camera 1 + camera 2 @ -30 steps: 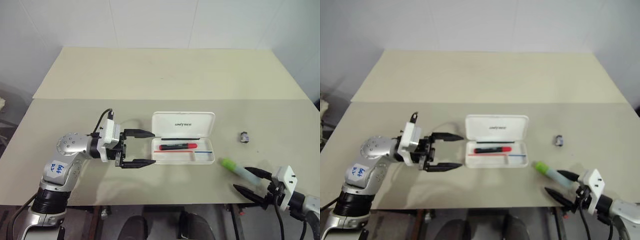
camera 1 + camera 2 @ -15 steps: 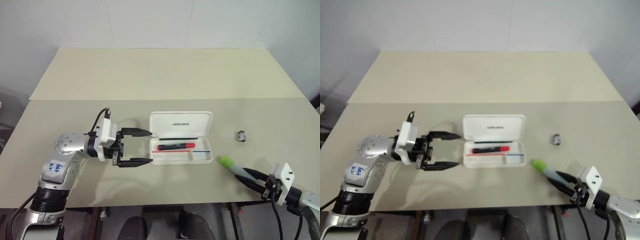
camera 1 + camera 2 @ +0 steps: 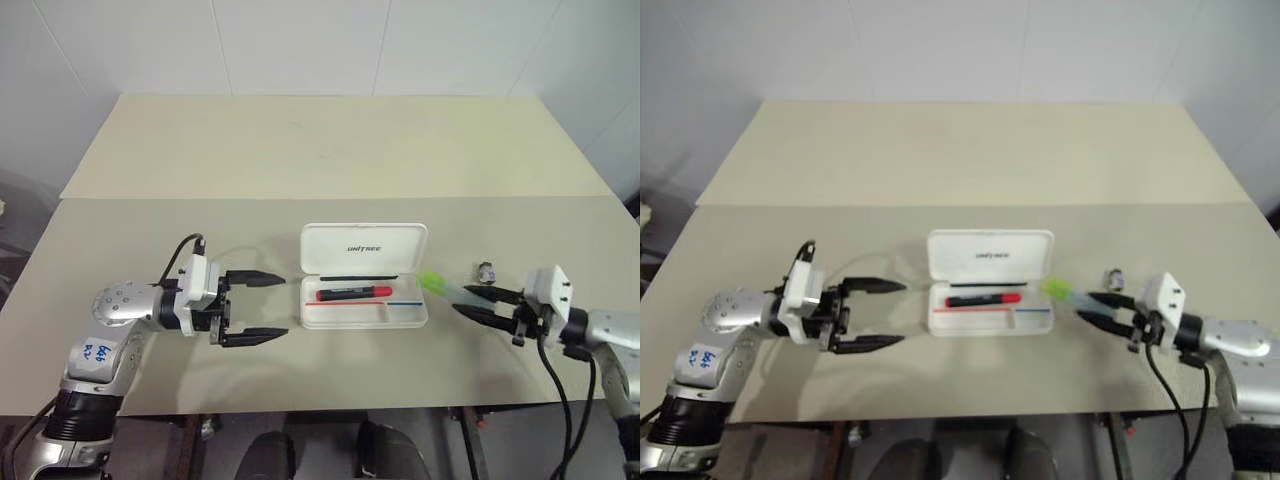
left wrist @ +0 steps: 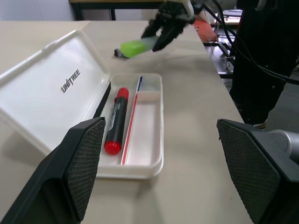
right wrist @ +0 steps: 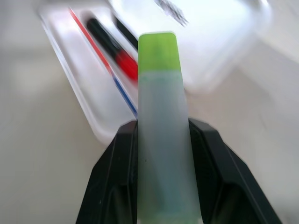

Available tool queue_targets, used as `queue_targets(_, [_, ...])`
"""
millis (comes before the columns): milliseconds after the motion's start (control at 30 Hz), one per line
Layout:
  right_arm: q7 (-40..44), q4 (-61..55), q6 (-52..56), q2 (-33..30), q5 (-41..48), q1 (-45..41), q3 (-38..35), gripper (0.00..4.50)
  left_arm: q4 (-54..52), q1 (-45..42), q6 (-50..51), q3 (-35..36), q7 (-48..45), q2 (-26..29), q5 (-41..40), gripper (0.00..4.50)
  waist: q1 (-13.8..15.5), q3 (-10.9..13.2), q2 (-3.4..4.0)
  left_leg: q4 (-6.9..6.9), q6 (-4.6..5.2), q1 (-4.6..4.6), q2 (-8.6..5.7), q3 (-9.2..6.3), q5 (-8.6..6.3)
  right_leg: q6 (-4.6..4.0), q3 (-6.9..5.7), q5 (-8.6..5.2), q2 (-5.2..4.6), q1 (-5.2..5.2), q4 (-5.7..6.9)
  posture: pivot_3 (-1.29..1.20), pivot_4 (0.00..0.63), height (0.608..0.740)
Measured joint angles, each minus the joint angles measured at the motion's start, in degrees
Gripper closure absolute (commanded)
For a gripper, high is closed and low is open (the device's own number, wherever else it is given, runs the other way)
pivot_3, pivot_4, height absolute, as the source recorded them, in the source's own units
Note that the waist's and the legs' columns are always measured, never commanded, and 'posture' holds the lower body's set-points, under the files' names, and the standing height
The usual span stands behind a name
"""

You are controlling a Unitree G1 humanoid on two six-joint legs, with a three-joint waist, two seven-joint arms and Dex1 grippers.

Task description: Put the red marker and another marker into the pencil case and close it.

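Note:
The white pencil case [image 3: 335, 255] lies open mid-table, lid propped up at the back. The red marker [image 3: 354, 293], black with a red cap, rests lengthwise in its tray. My right gripper [image 3: 462, 300] is shut on the other marker [image 3: 436, 284], a pale highlighter with a lime-green cap. It holds the highlighter off the table, cap pointing at the case's right end. In the right wrist view the highlighter [image 5: 161, 121] sits between both fingers, with the tray beyond it. My left gripper [image 3: 284, 305] stands open just left of the case, holding nothing.
A small dark object [image 3: 486, 271] lies on the table right of the case, behind my right gripper. The table's front edge runs some way below both grippers. A second tabletop [image 3: 330, 140] adjoins at the back.
My right gripper shut on the highlighter near the front edge, then lifted it and carried it toward the case's right end. My left gripper drew back a little to the left.

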Motion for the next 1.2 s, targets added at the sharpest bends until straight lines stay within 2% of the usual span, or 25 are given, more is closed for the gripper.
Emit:
queue_targets(233, [4.52,-1.21,4.39,7.67,-0.1,-11.09,13.15,3.37,-0.06,3.65,-1.26,0.76,0.47,1.01,0.6,0.43,0.02,0.02,0.04,-0.01,-0.01,-0.02,0.0,-0.02,0.0,0.0,-0.01,0.0,0.0,-0.03,0.04,0.0,0.15,0.74])
queue_targets(367, [6.54,-1.13,5.53,9.26,-0.92,-13.12,17.28,3.37,-0.15,4.65,-1.38,1.61,1.02,1.1,0.74,0.43,0.24,0.02,0.04,-0.01,-0.03,-0.07,-0.02,-0.12,-0.04,0.0,-0.02,0.0,0.0,-0.04,0.08,0.0,0.15,0.74])
queue_targets(867, [6.94,3.53,6.58,13.96,-5.24,-19.35,22.84,3.37,-3.35,9.16,-1.44,3.24,5.82,0.99,0.72,0.43,-0.73,0.04,0.06,-0.02,-0.08,-0.03,0.0,-0.05,-0.07,-0.01,0.0,0.0,0.03,-0.1,0.15,0.0,0.15,0.74])
queue_targets(1200, [7.7,11.27,2.54,16.55,-10.07,-24.2,24.86,3.37,-5.3,10.92,-1.45,3.43,8.02,0.89,0.71,0.43,-1.44,0.04,0.06,-0.03,-0.09,-0.04,0.01,-0.05,-0.07,-0.01,0.0,-0.01,0.03,-0.16,0.22,0.0,0.15,0.74])
